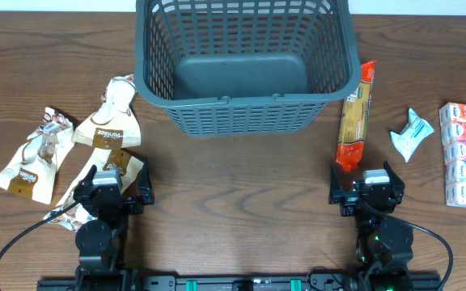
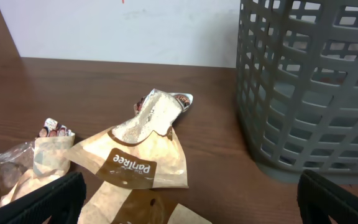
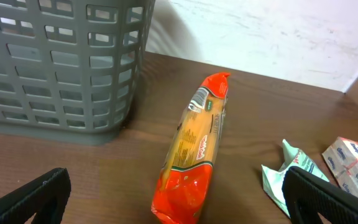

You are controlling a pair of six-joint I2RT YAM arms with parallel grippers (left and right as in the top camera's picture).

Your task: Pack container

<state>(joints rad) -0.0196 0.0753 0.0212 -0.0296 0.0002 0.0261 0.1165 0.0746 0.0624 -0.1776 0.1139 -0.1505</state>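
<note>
The dark grey slotted basket (image 1: 241, 65) stands at the far middle of the table, with nothing showing inside; it also shows in the left wrist view (image 2: 309, 87) and the right wrist view (image 3: 61, 62). Several tan and brown snack pouches (image 1: 108, 125) lie at the left, seen close in the left wrist view (image 2: 135, 155). An orange pasta packet (image 1: 356, 117) lies right of the basket, also in the right wrist view (image 3: 194, 155). My left gripper (image 1: 112, 182) is open and empty over the nearest pouch (image 2: 185, 214). My right gripper (image 1: 368, 184) is open and empty just near the pasta packet's end (image 3: 179, 208).
A small pale green packet (image 1: 411, 133) and a white, pink and blue multipack (image 1: 463, 153) lie at the far right; both show in the right wrist view, the packet (image 3: 284, 177) and the multipack (image 3: 353, 162). A white wall stands behind the table.
</note>
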